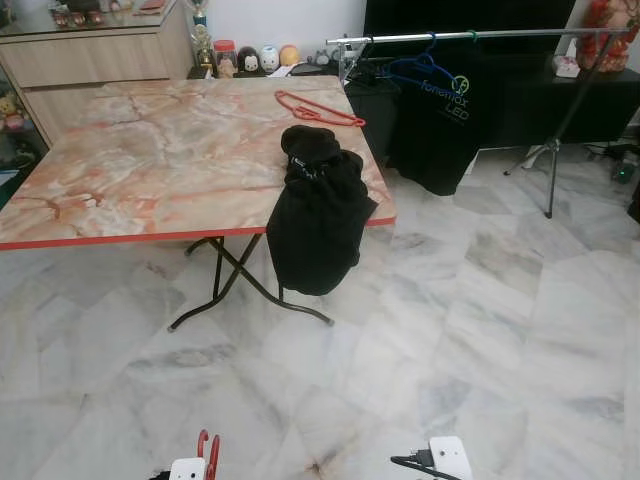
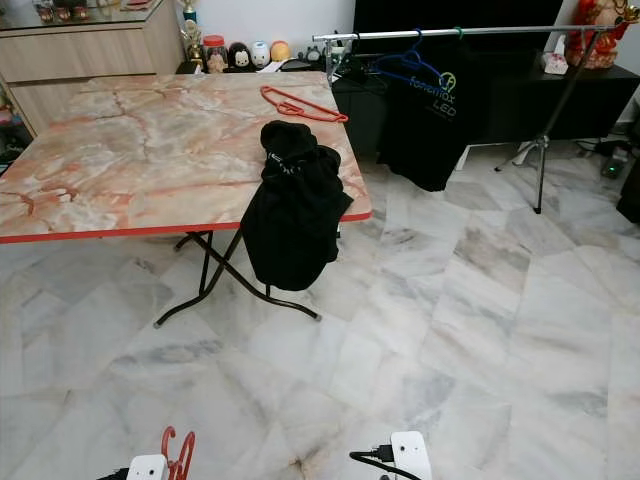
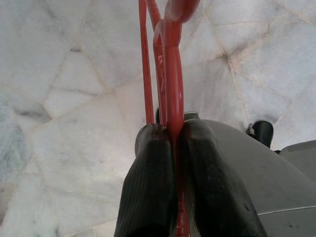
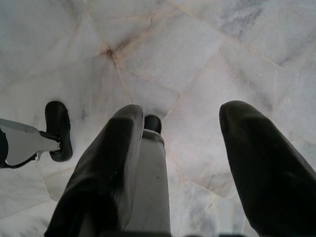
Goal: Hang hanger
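Here, two red hangers can be counted. One red hanger (image 3: 168, 74) is pinched between the two black fingers (image 3: 148, 182) of the left gripper (image 3: 174, 133), which are pressed together on its thin plastic; the hook end curls up past the fingertips. In the head views this held hanger pokes up at the lower edge, low on the robot's left, above the pale floor. The second red hanger (image 1: 318, 110) lies flat on the far right part of a marble-patterned folding table (image 1: 130, 170) with a red edge.

One black garment (image 1: 318, 215) sits bunched on the table's near right corner and drapes over the edge toward the floor. One silver clothes rail (image 1: 480, 36) stands beyond the table on the right. On it hangs one black shirt (image 1: 440, 120) with printed lettering, carried on a blue hanger (image 1: 420, 68).

The right gripper (image 4: 197, 148) hangs low and points down at the marble floor tiles (image 1: 480, 340), its two fingers (image 4: 256, 163) spread well apart with nothing between them. Both arms are held low, close to the robot's body.
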Tool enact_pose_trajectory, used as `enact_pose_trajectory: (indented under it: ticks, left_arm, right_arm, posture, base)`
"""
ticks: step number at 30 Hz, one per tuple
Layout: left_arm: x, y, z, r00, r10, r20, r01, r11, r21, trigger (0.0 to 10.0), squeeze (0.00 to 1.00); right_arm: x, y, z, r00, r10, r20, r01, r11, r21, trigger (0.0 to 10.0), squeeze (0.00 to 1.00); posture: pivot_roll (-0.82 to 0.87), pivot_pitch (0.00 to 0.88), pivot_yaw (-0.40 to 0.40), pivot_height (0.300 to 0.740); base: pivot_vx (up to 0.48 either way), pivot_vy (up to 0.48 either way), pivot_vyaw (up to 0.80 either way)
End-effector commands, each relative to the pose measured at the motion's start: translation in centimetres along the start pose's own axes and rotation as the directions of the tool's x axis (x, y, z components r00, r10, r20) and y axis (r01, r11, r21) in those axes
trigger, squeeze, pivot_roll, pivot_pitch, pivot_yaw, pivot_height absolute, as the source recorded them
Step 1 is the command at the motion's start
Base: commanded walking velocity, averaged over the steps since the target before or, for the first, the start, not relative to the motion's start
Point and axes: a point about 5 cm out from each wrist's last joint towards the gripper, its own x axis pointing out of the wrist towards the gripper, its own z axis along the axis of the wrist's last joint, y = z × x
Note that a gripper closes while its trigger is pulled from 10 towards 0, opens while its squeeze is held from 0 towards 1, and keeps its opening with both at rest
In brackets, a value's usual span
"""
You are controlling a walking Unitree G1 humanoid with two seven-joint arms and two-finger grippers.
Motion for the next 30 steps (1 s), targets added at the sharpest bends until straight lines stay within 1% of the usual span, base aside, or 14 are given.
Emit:
enact_pose_trajectory:
  ticks: [1, 3, 7, 10, 11, 13, 15, 20, 23, 24, 26, 28, 29, 30]
  left_arm:
    - [-0.1, 0.2, -0.5, 1.0, 0.003, -0.021, -0.002, 1.0, 0.02, 10.0, 0.0]
    - [-0.2, 0.2, -0.7, 1.0, 0.005, -0.017, -0.005, 1.0, 0.022, 10.0, 0.0]
    - [-0.3, 0.1, -1.0, 1.0, 0.007, -0.014, -0.007, 1.0, 0.019, 10.0, 0.0]
    - [-0.4, 0.0, -1.4, 1.0, 0.006, -0.022, -0.005, 1.0, 0.021, 10.0, 0.0]
    - [-0.4, -0.1, -1.6, 1.0, 0.005, -0.029, -0.004, 1.0, 0.021, 10.0, 0.0]
    - [-0.8, 2.1, -2.1, 0.999, 0.02, -0.033, -0.019, 1.0, 0.015, 10.0, 0.0]
    - [-1.2, 2.9, -2.9, 0.998, 0.024, -0.051, -0.023, 1.0, 0.015, 10.0, 0.0]
    - [-1.6, 3.4, -3.8, 0.997, 0.037, -0.068, -0.036, 0.999, 0.014, 10.0, 0.0]
    - [-1.6, 3.6, -3.6, 0.998, 0.052, -0.047, -0.053, 0.998, -0.015, 10.0, 0.0]
    - [-1.7, 3.7, -3.6, 0.998, 0.052, -0.043, -0.053, 0.998, -0.017, 10.0, 0.0]
    - [-1.6, 3.7, -3.3, 0.999, 0.047, -0.021, -0.047, 0.999, -0.015, 10.0, 0.0]
    - [-1.6, 3.6, -3.1, 0.999, 0.044, -0.012, -0.044, 0.999, -0.015, 10.0, 0.0]
    - [-1.5, 3.5, -3.0, 0.999, 0.042, -0.007, -0.042, 0.999, -0.014, 10.0, 0.0]
    - [-1.5, 3.4, -2.9, 0.999, 0.041, -0.006, -0.042, 0.999, -0.014, 10.0, 0.0]
  right_arm:
    - [0.1, 0.0, 0.6, 1.0, 0.002, 0.018, -0.003, 1.0, 0.022, 10.0, 0.0]
    - [-0.1, -0.1, -0.2, 1.0, 0.006, 0.013, -0.007, 0.999, 0.032, 10.0, 0.0]
    - [-0.2, -0.2, -0.8, 1.0, 0.008, 0.007, -0.008, 0.999, 0.044, 10.0, 0.0]
    - [-0.2, -0.3, -1.3, 1.0, 0.02, 0.003, -0.02, 1.0, 0.017, 10.0, 0.0]
    - [-0.3, -0.6, -1.5, 1.0, 0.017, 0.007, -0.017, 1.0, 0.02, 10.0, 0.0]
    - [-0.4, -0.8, -1.7, 1.0, 0.011, 0.01, -0.011, 0.999, 0.037, 10.0, 0.0]
    - [-0.5, -1.3, -2.1, 1.0, -0.008, 0.011, 0.008, 0.998, 0.057, 10.0, 0.0]
    - [-0.7, -1.5, -2.9, 1.0, -0.012, -0.002, 0.012, 0.998, 0.06, 10.0, 0.0]
    - [-0.7, -1.4, -3.2, 1.0, 0.0, -0.014, 0.001, 0.999, 0.043, 10.0, 0.0]
    - [-0.7, -1.3, -3.3, 1.0, -0.001, -0.016, 0.001, 0.999, 0.044, 10.0, 0.0]
    - [-0.6, -1.1, -3.1, 1.0, 0.007, -0.02, -0.007, 1.0, 0.029, 10.0, 0.0]
    - [-0.5, -1.1, -2.5, 1.0, 0.01, -0.01, -0.01, 1.0, 0.026, 10.0, 0.0]
    - [-0.3, -1.2, -1.4, 1.0, 0.013, 0.006, -0.013, 1.0, 0.025, 10.0, 0.0]
    - [-0.3, -1.2, -1.0, 1.0, 0.014, 0.012, -0.014, 1.0, 0.024, 10.0, 0.0]
  posture:
    - [0.01, 0.0, -0.001, 0.74]
    - [0.02, 0.0, -0.007, 0.74]
    - [0.03, 0.0, -0.012, 0.74]
    - [0.03, 0.0, -0.01, 0.74]
    - [0.03, 0.0, -0.006, 0.74]
    - [0.02, 0.01, 0.001, 0.74]
    - [0.01, 0.033, 0.008, 0.74]
    - [0.02, 0.04, -0.013, 0.74]
    - [0.04, 0.042, -0.034, 0.74]
    - [0.06, 0.056, -0.055, 0.74]
    - [0.07, 0.066, -0.066, 0.74]
    - [0.07, 0.077, -0.079, 0.74]
    - [0.08, 0.086, -0.094, 0.74]
    - [0.08, 0.087, -0.1, 0.74]
  base:
    - [0.0, 0.0, 0.0]
    - [0.0, 0.0, 0.0]
    - [0.0, 0.0, 0.0]
    - [0.0, 0.0, 0.0]
    - [0.0, 0.0, 0.0]
    - [0.0, 0.0, 0.0]
    - [0.0, 0.0, 0.0]
    - [0.0, 0.0, 0.0]
    - [0.0, 0.0, 0.0]
    - [0.0, 0.0, 0.0]
    - [0.0, 0.0, 0.0]
    - [0.0, 0.0, 0.0]
    - [0.0, 0.0, 0.0]
    - [0.0, 0.0, 0.0]
